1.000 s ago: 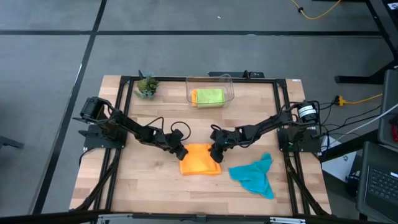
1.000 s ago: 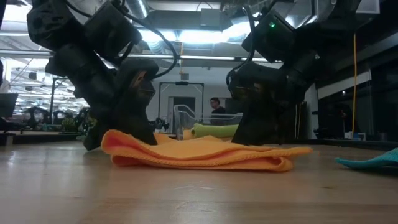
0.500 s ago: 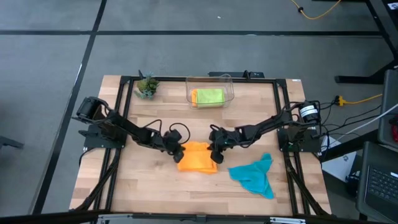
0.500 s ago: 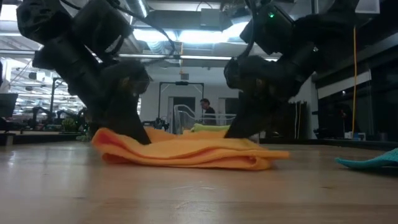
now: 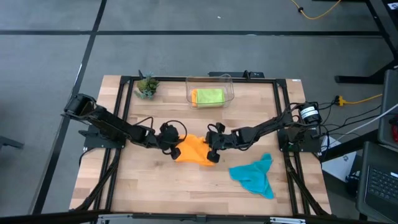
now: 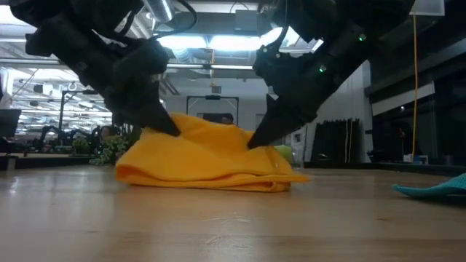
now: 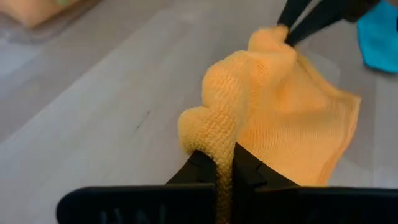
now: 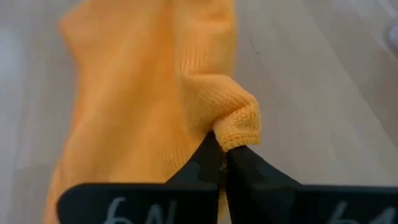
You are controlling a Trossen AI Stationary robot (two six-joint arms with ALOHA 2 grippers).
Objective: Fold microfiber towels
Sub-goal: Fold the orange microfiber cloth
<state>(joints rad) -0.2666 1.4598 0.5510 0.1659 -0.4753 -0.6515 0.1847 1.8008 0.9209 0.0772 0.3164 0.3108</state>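
Item 1, orange towel (image 5: pixel 194 150): I find it at the middle of the table (image 5: pixel 155 186), bunched and partly lifted. In the low view its two far corners are raised into a hump (image 6: pixel 207 149) while the near folded edge rests on the wood.

Item 2, left gripper (image 5: pixel 172 148): I see it at the towel's left side. In its wrist view the jaws are pinched closed on a raised corner of the orange cloth (image 7: pixel 224 124), the fabric squeezed between the two dark fingers (image 7: pixel 199 168).

Item 3, right gripper (image 5: pixel 213 149): I see it at the towel's right side, facing the left one across the cloth. Its wrist view shows the jaws clamped tight on a folded orange corner (image 8: pixel 239 121), fingertips (image 8: pixel 208 158) meeting under the fabric.

Item 4, teal towel (image 5: pixel 255 174): crumpled on the table to the right of the orange one, well apart from it, nearer the front edge. Its edge shows at the right of the low view (image 6: pixel 433 188).

Item 5, lime green towel (image 5: pixel 208 96): folded, lying inside the clear bin (image 5: pixel 227 81) at the far side of the table.

Item 6, potted plant (image 5: pixel 147 86): at the far left of the table, left of the bin.
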